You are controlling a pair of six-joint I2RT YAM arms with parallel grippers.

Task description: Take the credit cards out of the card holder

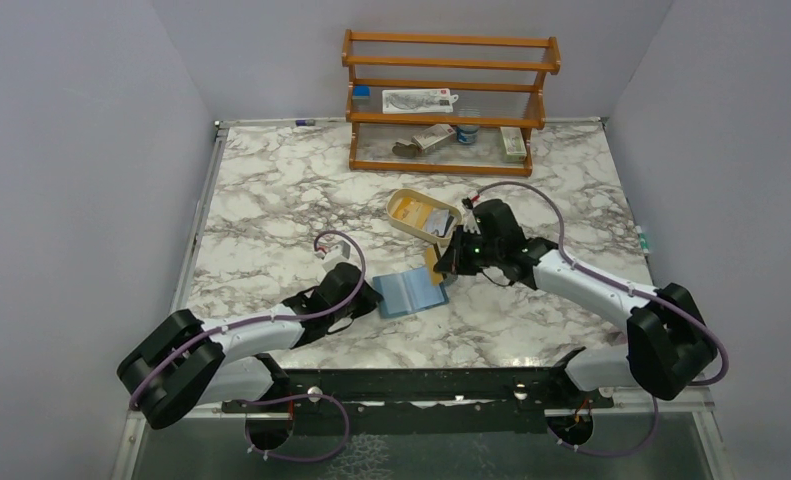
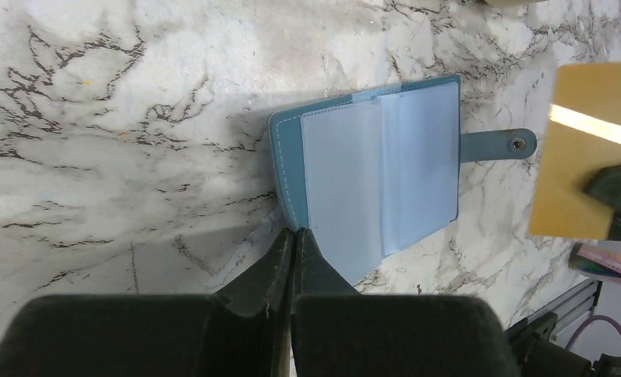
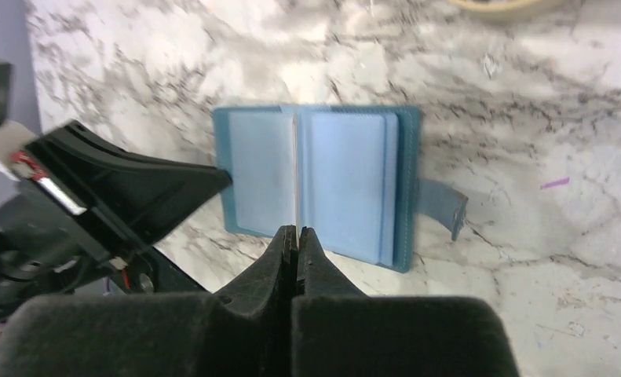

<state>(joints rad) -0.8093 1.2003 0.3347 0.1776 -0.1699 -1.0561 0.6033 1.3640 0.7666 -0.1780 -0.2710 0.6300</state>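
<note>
The card holder (image 2: 370,181) lies open and flat on the desk (image 2: 95,118), directly ahead of the left claw (image 2: 294,236) and below the tips of the right claw (image 3: 295,234). Its snap tab (image 2: 499,145) sticks out on the side away from the left claw. It looks light and floppy: soft teal cover, thin clear sleeves (image 2: 342,188) inside. It would likely slide or lift if a card were pulled without something pinning it.

The left claw is fully closed with nothing between its fingers. Its tips rest against the near edge of the cover, apparently to hold it down.

The right claw is also closed. The left wrist view shows a tan credit card (image 2: 578,157) with a pale stripe, pinched at one edge by the right claw and raised clear of the holder. From the right wrist it appears only as a thin pale line running out from the tips. The card looks stiff, thin and slick, so an edge pinch well onto the face seems the safest hold.

The right arm reaches in from the right side with its wrist pitched down over the holder. The left arm lies low and stretched along the desk. An oval tray (image 1: 403,205) sits just behind the right claw.
</note>
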